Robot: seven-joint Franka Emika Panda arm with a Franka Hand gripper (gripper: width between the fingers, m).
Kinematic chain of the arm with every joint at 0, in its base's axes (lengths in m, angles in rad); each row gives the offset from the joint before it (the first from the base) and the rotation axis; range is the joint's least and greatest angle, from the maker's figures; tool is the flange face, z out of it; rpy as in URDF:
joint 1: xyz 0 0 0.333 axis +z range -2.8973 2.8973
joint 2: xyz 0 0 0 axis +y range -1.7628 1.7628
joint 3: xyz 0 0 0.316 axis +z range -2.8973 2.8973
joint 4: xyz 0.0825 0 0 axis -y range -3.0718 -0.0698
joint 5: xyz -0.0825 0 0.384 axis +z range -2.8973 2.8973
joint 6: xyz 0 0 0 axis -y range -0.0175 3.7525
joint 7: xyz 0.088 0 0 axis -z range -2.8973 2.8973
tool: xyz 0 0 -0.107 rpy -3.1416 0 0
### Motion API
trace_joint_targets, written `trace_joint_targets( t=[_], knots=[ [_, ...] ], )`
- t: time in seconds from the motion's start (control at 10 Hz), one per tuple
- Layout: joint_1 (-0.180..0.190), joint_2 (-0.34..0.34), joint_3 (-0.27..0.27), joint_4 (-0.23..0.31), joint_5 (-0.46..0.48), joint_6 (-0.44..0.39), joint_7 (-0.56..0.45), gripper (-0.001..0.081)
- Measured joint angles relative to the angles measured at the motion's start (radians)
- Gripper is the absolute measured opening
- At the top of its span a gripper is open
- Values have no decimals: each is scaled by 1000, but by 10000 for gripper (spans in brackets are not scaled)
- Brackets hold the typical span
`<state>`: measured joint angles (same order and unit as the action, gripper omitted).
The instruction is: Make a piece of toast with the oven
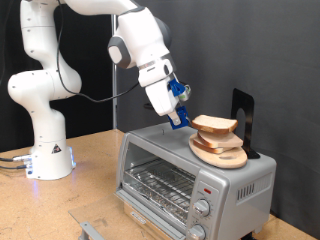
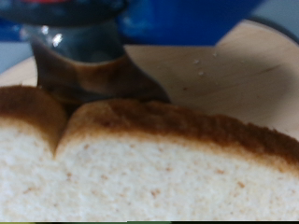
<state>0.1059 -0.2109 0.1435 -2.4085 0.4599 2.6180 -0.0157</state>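
The gripper [image 1: 183, 117] hangs over the oven [image 1: 195, 178] top, fingertips right at the left edge of the piece of toast [image 1: 214, 125]; how wide it stands, I cannot tell. The toast sits tilted above a round wooden plate [image 1: 220, 154] on the oven's roof, right side. In the wrist view the toast [image 2: 149, 168] fills the frame, one dark finger [image 2: 79, 61] just behind its crust, plate [image 2: 234, 75] beyond.

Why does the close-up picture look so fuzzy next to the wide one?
Wrist view: the piece of toast fills the frame at very close range, so crust and crumb blur, and the dark finger behind is soft too. Exterior view: evenly lit, sharp, with mild glare on the oven.
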Motion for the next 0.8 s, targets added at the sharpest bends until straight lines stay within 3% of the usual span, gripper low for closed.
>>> trace_joint_targets(
  t=[0.3, 0.5, 0.8],
  knots=[
    [-1, -85, -25, -41, 59, -33, -72, 425],
    [-1, -135, -55, -50, 49, -174, -164, 425],
    [-1, -137, -56, -83, 79, -84, -153, 425]
  ],
)
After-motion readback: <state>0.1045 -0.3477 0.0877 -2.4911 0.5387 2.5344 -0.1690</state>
